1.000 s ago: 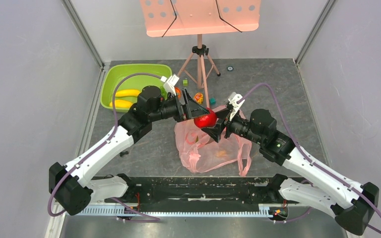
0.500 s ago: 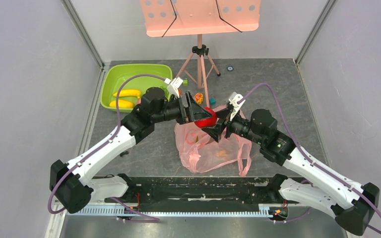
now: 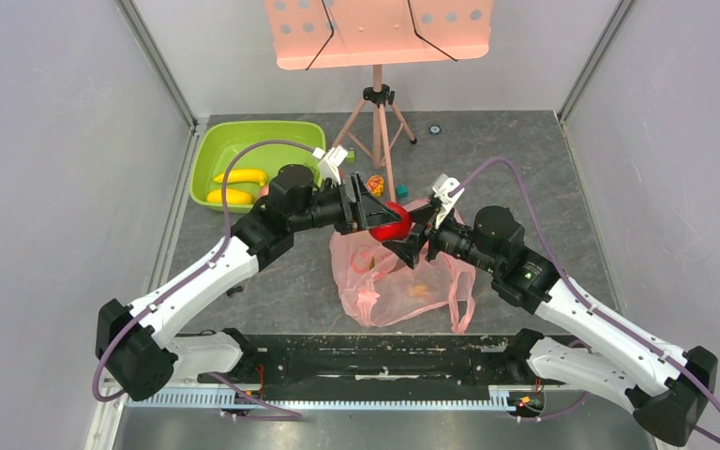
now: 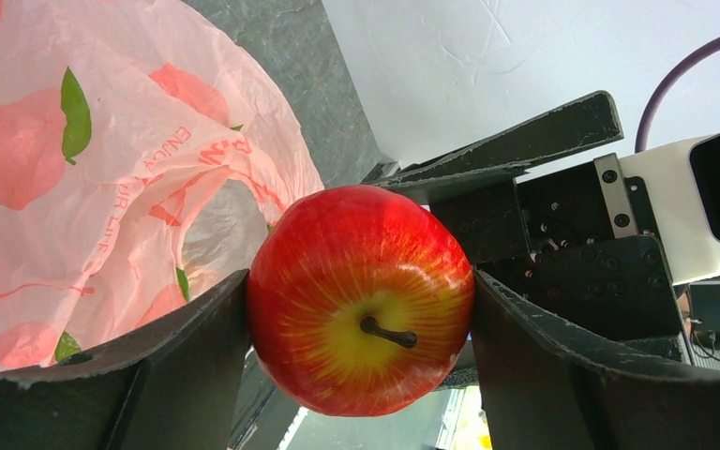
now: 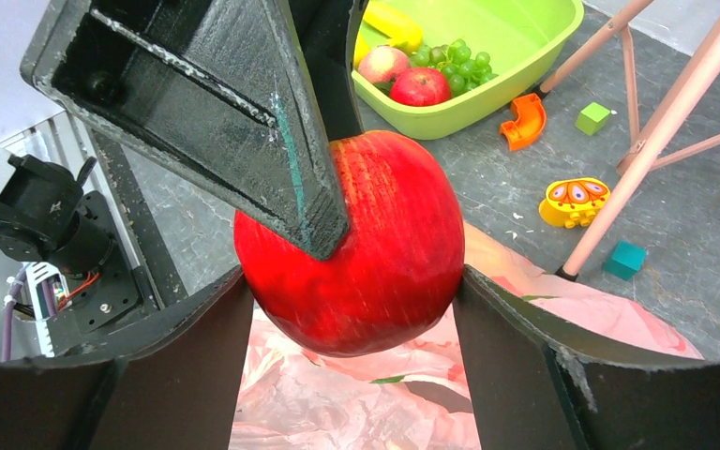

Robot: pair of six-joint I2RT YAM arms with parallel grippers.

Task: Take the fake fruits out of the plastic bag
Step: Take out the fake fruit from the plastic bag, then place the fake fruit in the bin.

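Since a second ago the left end effector (image 3: 381, 214) has closed on the red apple (image 3: 392, 223), held over the plastic bag (image 3: 394, 286) on the surface (image 3: 572, 187). Left wrist: it pinches the apple's sides. Right wrist: the right end effector (image 5: 349, 274) pinches it too.

Glossy red-and-yellow fake apple (image 4: 361, 300), stem showing, held well above the crumpled translucent pink plastic bag (image 3: 394, 281) lying on the grey surface (image 3: 544, 187).

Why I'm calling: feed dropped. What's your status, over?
Left gripper and right gripper both shut on red apple. Apple aloft over plastic bag, mid-handover. No obstruction seen.
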